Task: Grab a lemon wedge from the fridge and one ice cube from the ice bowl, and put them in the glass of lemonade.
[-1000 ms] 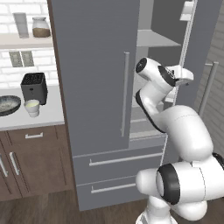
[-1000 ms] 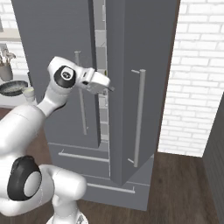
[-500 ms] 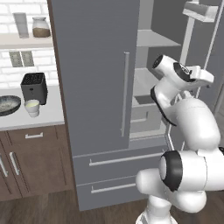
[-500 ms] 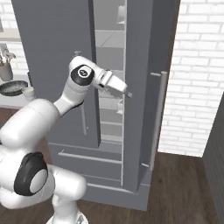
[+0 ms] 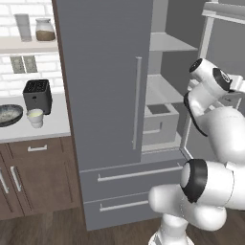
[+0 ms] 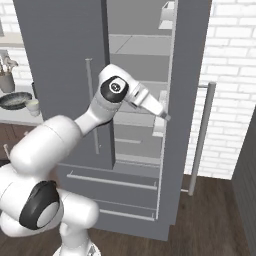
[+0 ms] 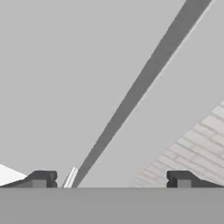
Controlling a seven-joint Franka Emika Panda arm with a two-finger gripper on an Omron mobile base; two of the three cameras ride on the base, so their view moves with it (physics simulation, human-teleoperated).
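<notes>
One fridge [image 5: 105, 95] door stands open on the right, and the gripper [image 6: 161, 114] is at its inner edge, fingers spread wide, holding nothing. Far left on the counter [image 5: 52, 125] sit the ice bowl [image 5: 9, 115] and the glass of lemonade [image 5: 35, 117].

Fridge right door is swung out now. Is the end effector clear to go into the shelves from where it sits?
Probably yes. The end effector is open, holds nothing, and sits at the edge of the opened door of the fridge. The shelves look unobstructed. No lemon wedge can be made out inside yet.
</notes>
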